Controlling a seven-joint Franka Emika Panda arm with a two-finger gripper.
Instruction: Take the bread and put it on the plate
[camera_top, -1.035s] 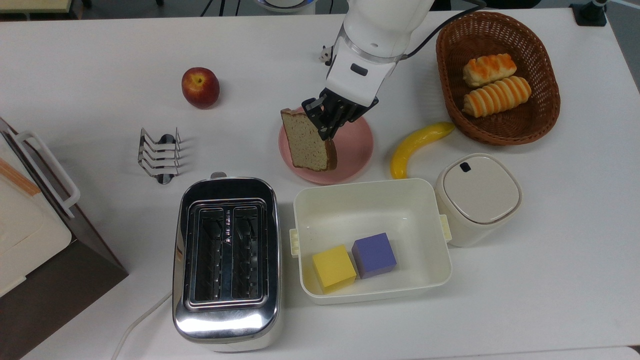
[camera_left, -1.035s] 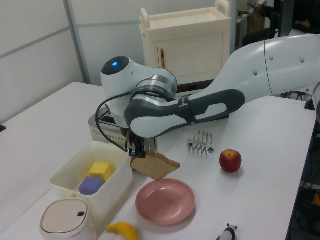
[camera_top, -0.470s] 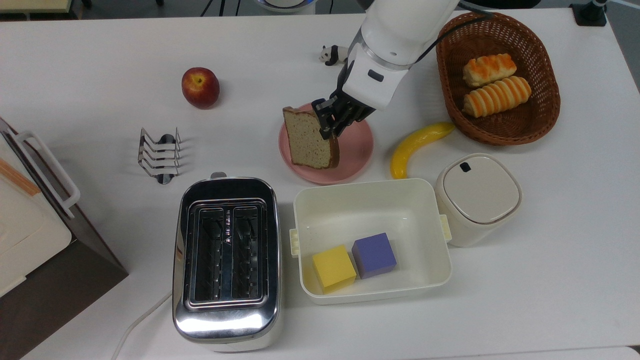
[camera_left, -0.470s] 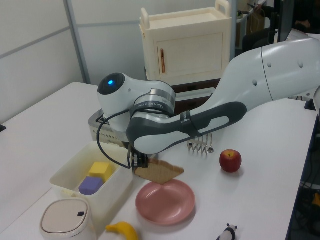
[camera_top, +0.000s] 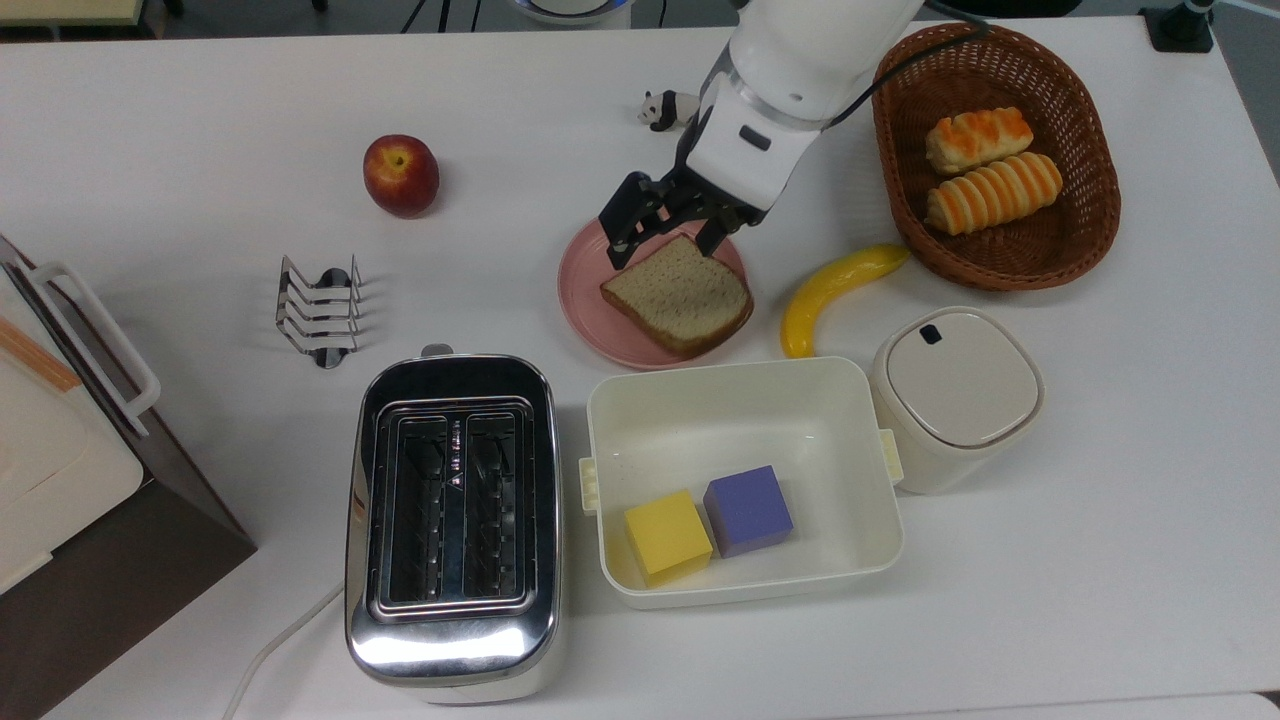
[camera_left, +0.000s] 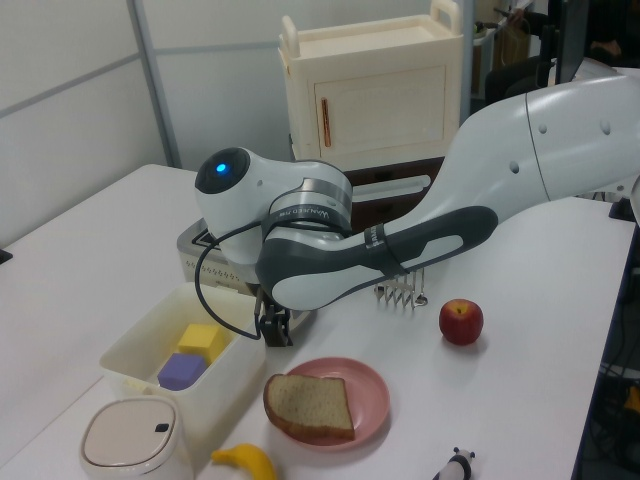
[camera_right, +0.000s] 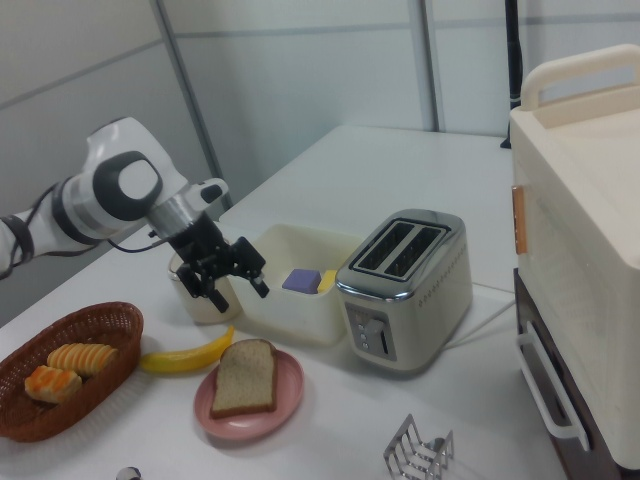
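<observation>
Tan bread slice (camera_top: 679, 297) flat on round pink plate (camera_top: 585, 290).

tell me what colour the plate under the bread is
Pink. The plate shows best in the top view, with the bread lying flat on it.

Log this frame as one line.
phase: release | gripper: jaws open, above plate | bread: flat on plate, free | task: placed
</observation>
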